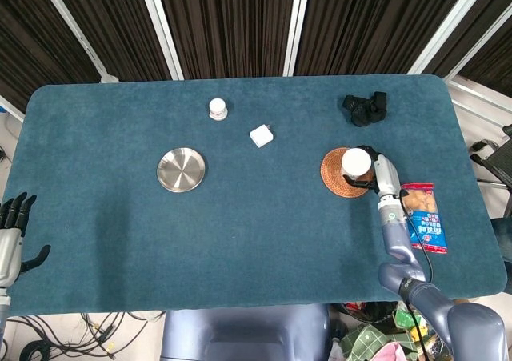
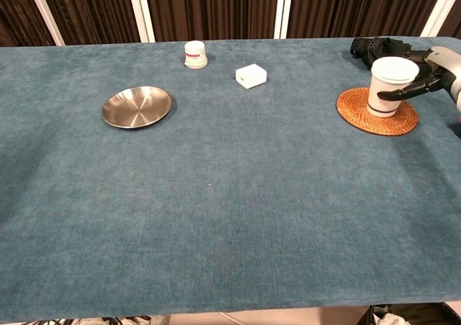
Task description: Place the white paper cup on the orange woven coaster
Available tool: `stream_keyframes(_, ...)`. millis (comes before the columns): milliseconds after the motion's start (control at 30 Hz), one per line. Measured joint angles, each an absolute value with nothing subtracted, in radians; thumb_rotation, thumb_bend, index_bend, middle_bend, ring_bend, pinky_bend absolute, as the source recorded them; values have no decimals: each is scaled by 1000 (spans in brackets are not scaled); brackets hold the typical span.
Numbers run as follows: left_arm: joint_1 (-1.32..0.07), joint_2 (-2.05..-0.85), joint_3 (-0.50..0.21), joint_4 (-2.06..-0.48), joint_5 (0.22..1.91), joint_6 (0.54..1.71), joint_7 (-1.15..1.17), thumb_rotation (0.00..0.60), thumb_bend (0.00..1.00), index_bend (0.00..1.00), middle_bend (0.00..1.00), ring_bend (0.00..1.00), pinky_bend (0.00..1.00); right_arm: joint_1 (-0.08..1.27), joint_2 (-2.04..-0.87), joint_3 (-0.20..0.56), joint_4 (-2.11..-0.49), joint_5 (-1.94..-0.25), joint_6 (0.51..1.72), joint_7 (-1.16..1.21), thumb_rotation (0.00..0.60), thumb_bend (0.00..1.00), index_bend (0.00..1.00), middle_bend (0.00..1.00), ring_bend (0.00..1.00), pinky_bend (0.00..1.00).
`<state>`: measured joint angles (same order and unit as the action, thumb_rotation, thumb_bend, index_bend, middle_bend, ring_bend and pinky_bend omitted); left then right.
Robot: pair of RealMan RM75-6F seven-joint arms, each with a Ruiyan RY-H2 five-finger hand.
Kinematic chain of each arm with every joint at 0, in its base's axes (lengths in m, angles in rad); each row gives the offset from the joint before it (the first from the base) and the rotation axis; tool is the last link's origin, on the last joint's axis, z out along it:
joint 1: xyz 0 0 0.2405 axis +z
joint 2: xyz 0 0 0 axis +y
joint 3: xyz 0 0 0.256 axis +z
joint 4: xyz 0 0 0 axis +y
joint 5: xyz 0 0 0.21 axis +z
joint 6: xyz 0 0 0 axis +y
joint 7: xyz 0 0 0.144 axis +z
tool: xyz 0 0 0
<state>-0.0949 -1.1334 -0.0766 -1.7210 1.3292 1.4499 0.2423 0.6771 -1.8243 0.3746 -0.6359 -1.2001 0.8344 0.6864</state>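
The white paper cup [image 2: 390, 86] stands upright on the orange woven coaster [image 2: 377, 111], at the right of the frame in both views. The right hand [image 2: 431, 71] wraps around the cup from its right side, dark fingers [image 2: 405, 91] against its wall, grasping it. The left hand [image 1: 11, 234] sits at the lower left edge of the head view, off the tabletop [image 1: 240, 241], holding nothing with its fingers spread apart.

Left of centre lies a round metal plate [image 2: 136, 106]. Toward the far edge stand a small white jar [image 2: 194, 54] and a white box [image 2: 251, 75]. A black bundle [image 1: 365, 108] lies at upper right, and a snack packet [image 1: 422, 217] at right.
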Motion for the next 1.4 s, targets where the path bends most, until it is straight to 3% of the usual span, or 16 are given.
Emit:
stream_keyframes(167,-94,-1133,-77,-1722,1327,1452,243,600,265,0,13,0,0,677,-1818,361,-643,-1210,815,699,600,8,38,5,29,93)
stream_keyframes(567,-93,-1130,-78,-1725,1324,1450,235,600,266,0,13,0,0,650,-1713,343,-723,-1246,860,701,600,0,11,0,0,82)
stream_keyframes(767,-92,-1129,-77,-1729,1327,1454,234,600,266,0,13,0,0,603,-1558,301,-852,-1275,857,638,600,0,1,0,0,82)
stream_keyframes(1067,-88,-1127,-78,-1740,1339,1467,218,600,266,0,13,0,0,483,-1186,241,-1223,-1306,893,517,600,9,0,0,0,82)
stream_keyframes(1267,-90,-1132,-76,-1737,1336,1461,227,600,266,0,13,0,0,359,-1008,197,-1445,-1337,1047,360,600,11,0,0,0,82)
stream_keyframes(1400,-92,-1135,-79,-1737,1337,1463,230,600,265,0,13,0,0,242,-975,156,-1579,-1377,1258,212,600,12,0,0,0,82)
